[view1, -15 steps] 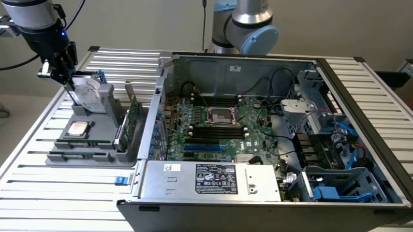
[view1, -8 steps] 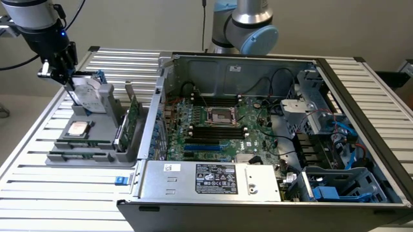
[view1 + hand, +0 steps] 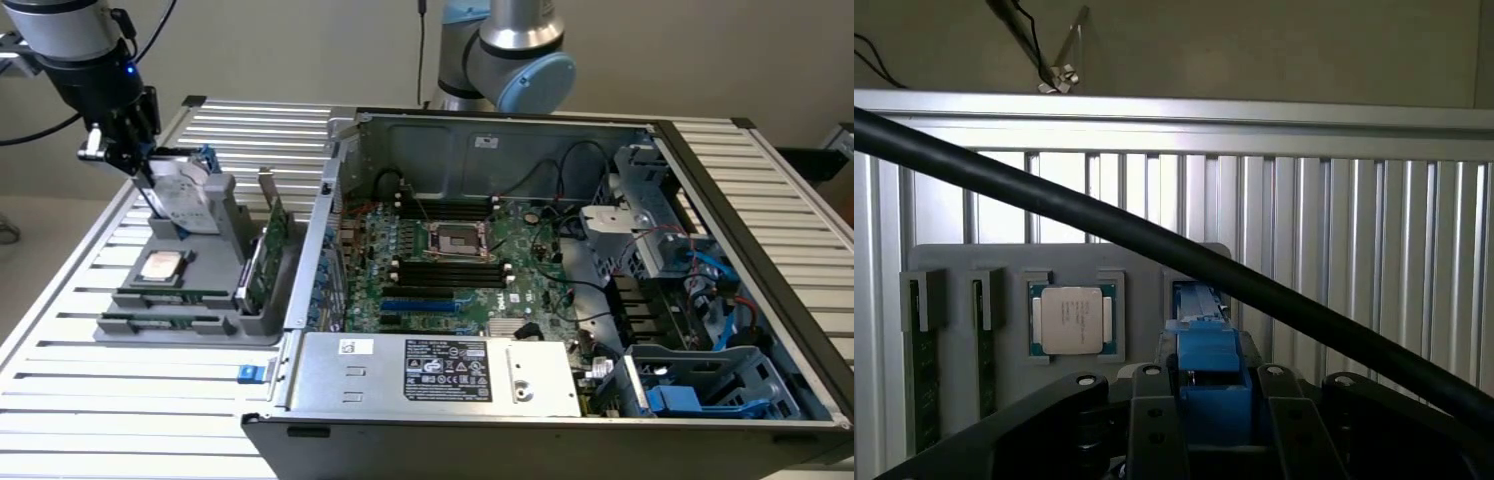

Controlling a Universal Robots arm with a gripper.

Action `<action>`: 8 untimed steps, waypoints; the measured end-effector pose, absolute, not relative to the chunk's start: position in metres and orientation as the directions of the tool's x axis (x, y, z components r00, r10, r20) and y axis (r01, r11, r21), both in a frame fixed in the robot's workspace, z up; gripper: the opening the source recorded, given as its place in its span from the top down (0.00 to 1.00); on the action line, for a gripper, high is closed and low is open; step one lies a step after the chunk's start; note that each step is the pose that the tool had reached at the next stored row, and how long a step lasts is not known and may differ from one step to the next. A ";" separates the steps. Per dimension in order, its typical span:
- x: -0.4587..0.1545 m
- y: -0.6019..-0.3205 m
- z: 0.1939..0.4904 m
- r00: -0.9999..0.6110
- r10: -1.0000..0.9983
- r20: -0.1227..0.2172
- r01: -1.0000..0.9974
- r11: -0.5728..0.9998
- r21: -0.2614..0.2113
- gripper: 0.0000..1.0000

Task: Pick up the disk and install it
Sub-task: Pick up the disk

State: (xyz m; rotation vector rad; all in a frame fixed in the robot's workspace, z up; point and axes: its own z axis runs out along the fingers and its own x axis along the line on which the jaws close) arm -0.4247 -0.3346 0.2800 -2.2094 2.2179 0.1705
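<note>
Far end of the bench, the exterior view's left: I have the gripper (image 3: 144,190) (image 3: 1209,402) down over the grey holder tray (image 3: 200,325), which lies along that edge of the slatted bench (image 3: 80,400).
Tool: narrow grip. On my wrist view the two black fingers (image 3: 1150,420) press either side of the blue carrier bracket, so I am holding the disk (image 3: 184,186) (image 3: 1206,350).
Disk: upright at the tray's far end, leaning a little, white label facing the tray's near end. Its lower edge is behind the tray's blocks, and I cannot tell whether it is seated or lifted clear.
Tray, middle: the CPU chip (image 3: 162,266) (image 3: 1071,320) lies flat in its square pocket, just beside the disk's slot.
Tray, case side: the green circuit card (image 3: 274,250) stands on edge, near the case wall.
Tray, near end: two memory sticks (image 3: 167,297) lie in their grooves.
Bench, near edge: a small blue clip (image 3: 248,372) sits just beside the case's near corner.
Case: it lies open on the bench towards the exterior view's right, with the motherboard (image 3: 454,260) exposed, the power supply (image 3: 427,375) along its near side and a blue drive cage (image 3: 707,395) in its near right corner, well apart from the disk.
Wrist view: a black cable (image 3: 1154,240) crosses in front of the tray.
</note>
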 end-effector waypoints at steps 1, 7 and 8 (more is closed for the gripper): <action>-0.425 -0.335 0.280 -0.007 -0.997 -0.081 -0.997 0.001 0.072 0.67; -0.425 -0.335 0.285 -0.007 -0.997 -0.081 -0.997 0.001 0.073 0.67; -0.425 -0.335 0.286 -0.007 -0.997 -0.081 -0.997 0.001 0.073 0.67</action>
